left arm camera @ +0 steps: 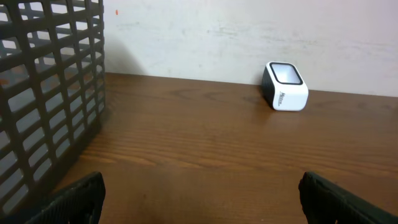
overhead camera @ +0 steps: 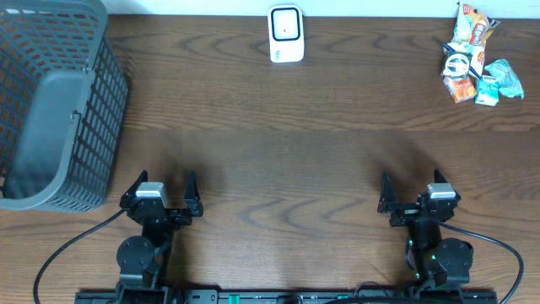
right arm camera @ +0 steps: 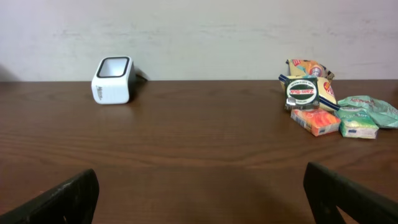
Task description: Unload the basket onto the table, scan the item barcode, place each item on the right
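My left fingers (overhead camera: 193, 196) sit at the lower left of the overhead frame, spread wide with nothing between them. My right fingers (overhead camera: 386, 196) are at the lower right, spread just as wide and also holding nothing. Both pairs hang over bare wood on the tabletop (overhead camera: 287, 160).

The pile of snack items (overhead camera: 474, 56) lies in the upper right corner of the overhead frame, well apart from both pairs and nearer the right one. In the right wrist view, the pile (right arm camera: 323, 99) is at the right of centre, far back near the wall. My two dark fingertips (right arm camera: 62, 199) only fill the bottom corners of that frame. I can pick out a square dark box leaning on a yellow packet, an orange box (right arm camera: 316, 121) in front of it, and greenish wrappers (right arm camera: 364, 115) to the right (all touching or overlapping).

The white scanner (overhead camera: 286, 34) stands at the top centre of the overhead frame, well apart from the pile and from all my fingers. In the left wrist view it (left arm camera: 285, 86) sits right of centre by the wall. The grey mesh basket (left arm camera: 43, 106) fills the left edge of that view, near my left fingertip (left arm camera: 74, 199).
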Tool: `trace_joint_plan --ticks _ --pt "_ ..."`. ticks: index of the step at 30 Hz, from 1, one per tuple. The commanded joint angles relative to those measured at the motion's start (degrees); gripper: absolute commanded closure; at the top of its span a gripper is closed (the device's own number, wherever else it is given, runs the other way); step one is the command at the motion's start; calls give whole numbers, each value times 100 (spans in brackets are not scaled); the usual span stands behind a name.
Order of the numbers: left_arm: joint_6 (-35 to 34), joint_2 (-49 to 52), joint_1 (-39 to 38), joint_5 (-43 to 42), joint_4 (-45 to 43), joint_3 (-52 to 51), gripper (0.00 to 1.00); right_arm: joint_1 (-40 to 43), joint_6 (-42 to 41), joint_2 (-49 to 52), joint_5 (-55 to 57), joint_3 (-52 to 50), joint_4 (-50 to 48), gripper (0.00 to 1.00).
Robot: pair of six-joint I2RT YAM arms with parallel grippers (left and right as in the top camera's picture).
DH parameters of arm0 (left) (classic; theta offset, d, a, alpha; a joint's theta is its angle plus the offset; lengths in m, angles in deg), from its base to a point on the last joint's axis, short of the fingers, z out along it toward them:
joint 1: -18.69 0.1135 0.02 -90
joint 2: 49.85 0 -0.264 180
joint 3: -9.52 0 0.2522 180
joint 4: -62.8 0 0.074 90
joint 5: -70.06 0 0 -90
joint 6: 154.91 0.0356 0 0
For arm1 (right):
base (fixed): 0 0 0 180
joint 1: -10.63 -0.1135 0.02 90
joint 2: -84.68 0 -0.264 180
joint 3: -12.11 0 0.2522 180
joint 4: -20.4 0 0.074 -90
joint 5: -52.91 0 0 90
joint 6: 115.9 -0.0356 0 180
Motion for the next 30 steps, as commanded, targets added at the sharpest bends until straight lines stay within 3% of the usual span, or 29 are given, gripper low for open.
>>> trace_joint_plan --ticks 1,30 --pt "-35 -55 31 177 297 -52 2 28 -59 -37 46 -4 26 1" --pt "164 -55 35 177 313 -55 2 28 -59 -37 48 -4 26 1"
